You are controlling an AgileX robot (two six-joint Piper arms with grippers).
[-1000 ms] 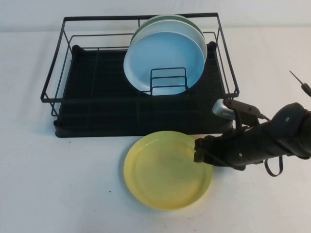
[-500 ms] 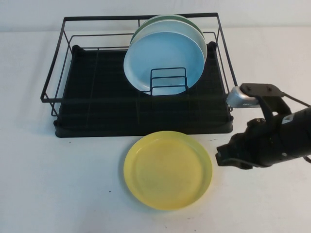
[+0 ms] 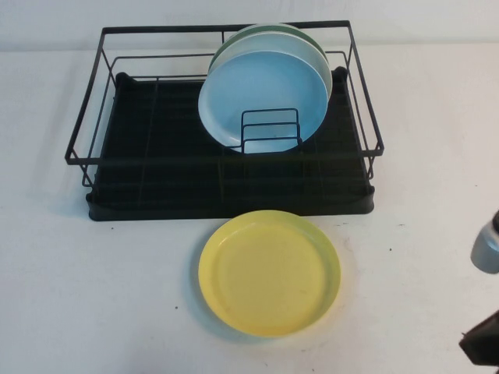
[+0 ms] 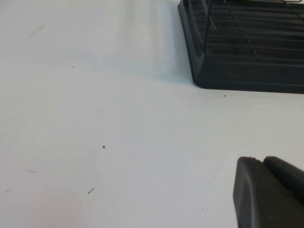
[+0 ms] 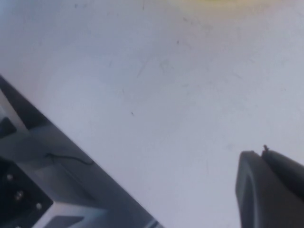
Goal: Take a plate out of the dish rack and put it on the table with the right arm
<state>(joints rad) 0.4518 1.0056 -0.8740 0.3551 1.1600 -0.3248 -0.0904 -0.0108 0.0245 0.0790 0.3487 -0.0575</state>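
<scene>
The pale yellow plate lies flat on the white table, just in front of the black dish rack, with nothing touching it. Of the right arm, only a silver part and a black part show at the right edge of the high view, well right of the plate. The right gripper is shut and empty over bare table. The left gripper is shut and empty over the table, near a corner of the rack; it is out of the high view.
A light blue plate stands upright in the rack's wire dividers, with a green plate behind it. In the right wrist view the table's edge and a grey frame show.
The right arm has let go of the yellow plate and drawn back to the right and toward the front, nearly out of the high view. The plate stays flat on the table.
</scene>
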